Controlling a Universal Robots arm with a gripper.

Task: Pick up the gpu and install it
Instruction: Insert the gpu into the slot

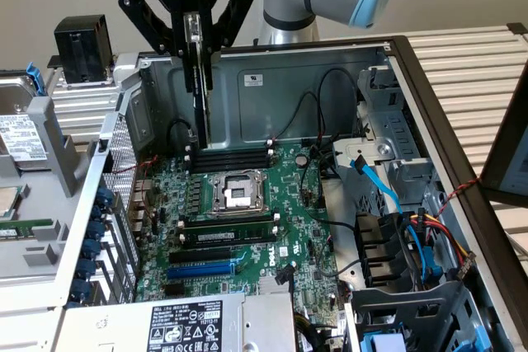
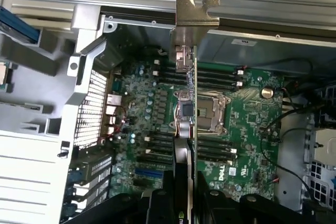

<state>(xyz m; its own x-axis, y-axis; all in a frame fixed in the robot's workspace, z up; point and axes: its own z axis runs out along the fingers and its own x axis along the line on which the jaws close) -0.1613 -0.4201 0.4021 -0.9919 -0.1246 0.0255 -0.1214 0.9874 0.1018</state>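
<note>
My gripper (image 1: 196, 32) is shut on the gpu (image 1: 200, 80), which hangs edge-down over the far side of the large green motherboard (image 1: 247, 228) inside the open computer case. The card's lower end hovers near the far memory slots (image 1: 235, 154), above the board. In the wrist view the gpu (image 2: 185, 124) appears edge-on between my dark fingers (image 2: 157, 205), with its silver end bracket (image 2: 197, 11) pointing toward the case's far wall. Beneath it lies the CPU socket (image 2: 202, 109).
A blue expansion slot (image 1: 202, 269) and black slots lie on the near part of the board. The power supply (image 1: 181, 323) sits at the front. Cables and drive cages (image 1: 396, 212) crowd the exterior view's right. A perforated rear panel (image 1: 120, 179) bounds the exterior view's left.
</note>
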